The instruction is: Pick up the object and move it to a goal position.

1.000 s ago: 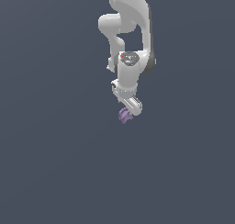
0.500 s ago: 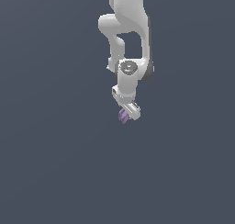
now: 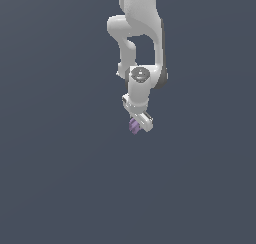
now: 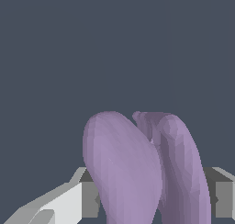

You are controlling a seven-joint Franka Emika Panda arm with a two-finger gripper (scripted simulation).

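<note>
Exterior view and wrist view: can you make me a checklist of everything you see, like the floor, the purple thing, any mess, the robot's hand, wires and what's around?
Surface: plain dark grey-blue everywhere; no edge or marking seen.
Job's things: the purple object, lumpy with curved lobes, sits between the fingers; no goal marker seen.
Clutter: nothing seen.
Hand: the white hand points down, open around the purple object.
Cables: nothing seen.
Surroundings: only the white arm coming in from the top of the exterior view.

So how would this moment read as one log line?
phase: reaching down to grasp | claw: open around purple object | object: between fingers, on the floor
</note>
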